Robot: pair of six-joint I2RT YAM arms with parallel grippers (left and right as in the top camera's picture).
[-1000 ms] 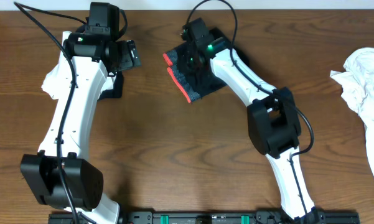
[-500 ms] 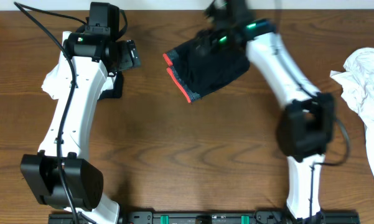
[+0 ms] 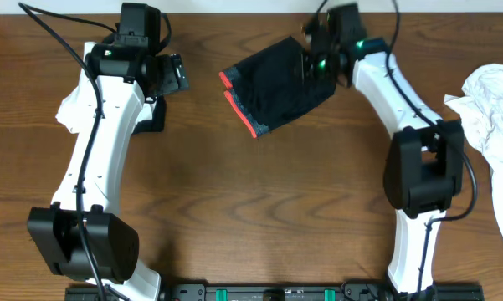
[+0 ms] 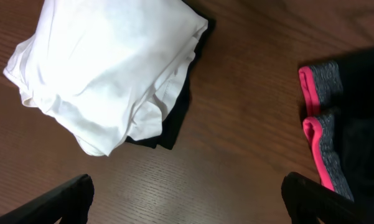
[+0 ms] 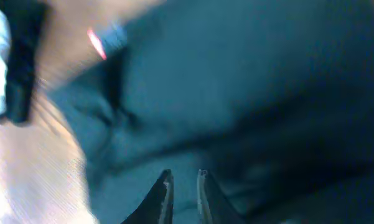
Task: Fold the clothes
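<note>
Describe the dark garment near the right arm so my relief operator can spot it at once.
On the wooden table, look at the middle of the far edge. The black pants lie there in a folded bundle, at the tips of the right gripper. Their grey waistband edged in red sets them apart from the plain white garments at either side.

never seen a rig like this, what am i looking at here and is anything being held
Two white-and-black robot arms work at a brown wooden table. One picture looks straight down; the other two come from cameras on the wrists. Folded black pants with a grey, red-edged waistband lie at the back, a folded white garment under the left arm, a crumpled white cloth at the right edge. The left arm's jaws stand wide open, empty. The right arm has its jaws almost shut over the pants; that blurred view cannot show whether they pinch fabric.
</note>
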